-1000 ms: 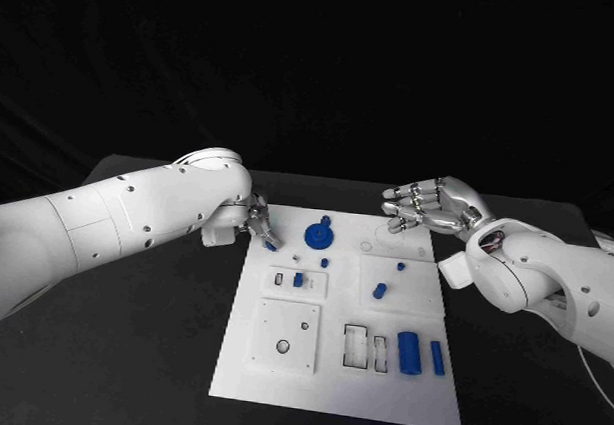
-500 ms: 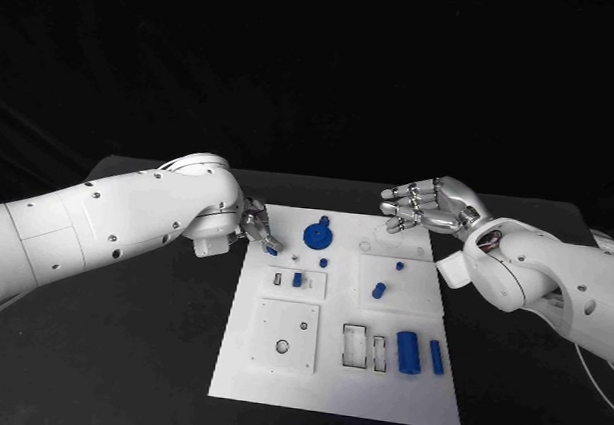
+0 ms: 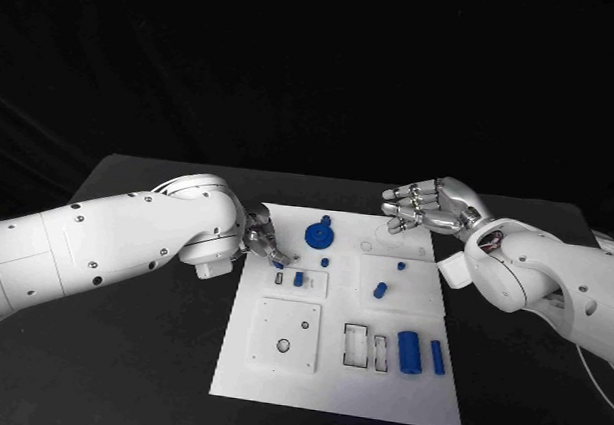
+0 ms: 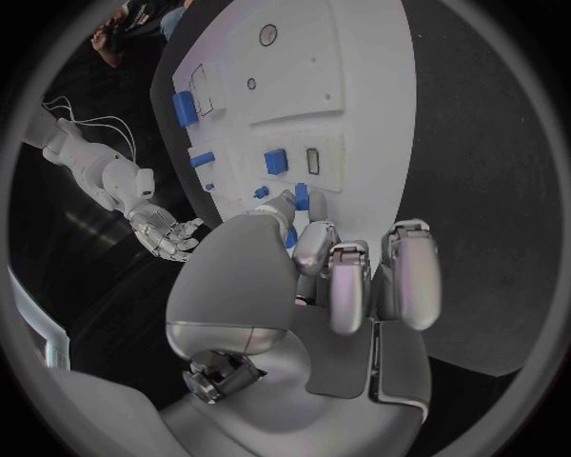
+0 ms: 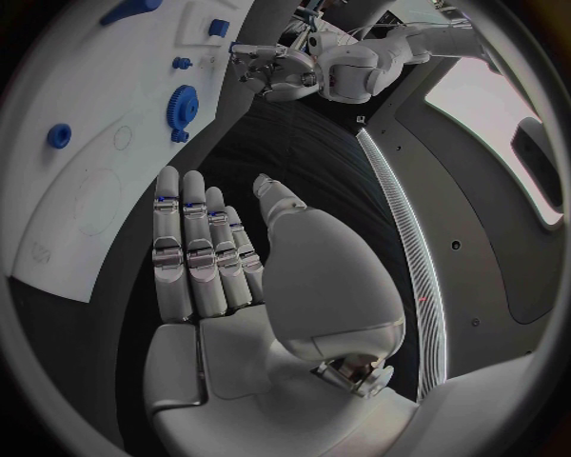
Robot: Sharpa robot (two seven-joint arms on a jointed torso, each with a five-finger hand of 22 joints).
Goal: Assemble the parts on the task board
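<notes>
The white task board (image 3: 335,386) lies in the middle of the table. My left hand (image 3: 262,237) hovers over its far left edge and pinches a small blue part (image 3: 276,261) at its fingertips; the left wrist view has that part (image 4: 301,200) just above the board (image 4: 357,86). Next to it a blue block (image 3: 298,279) stands in a slot. A blue gear (image 3: 318,237) sits at the far end of the board. My right hand (image 3: 431,205) hangs over the far right corner with fingers straight and nothing in it, as the right wrist view (image 5: 214,257) also shows.
A blue peg (image 3: 325,262), a blue piece (image 3: 380,290), a blue cylinder (image 3: 409,352) and a blue bar (image 3: 438,357) rest on the board. Black table (image 3: 121,357) lies bare on both sides of the board.
My left hand has moved nearer and slightly right along the board's left edge, carrying the small blue part. The right hand has stayed still.
</notes>
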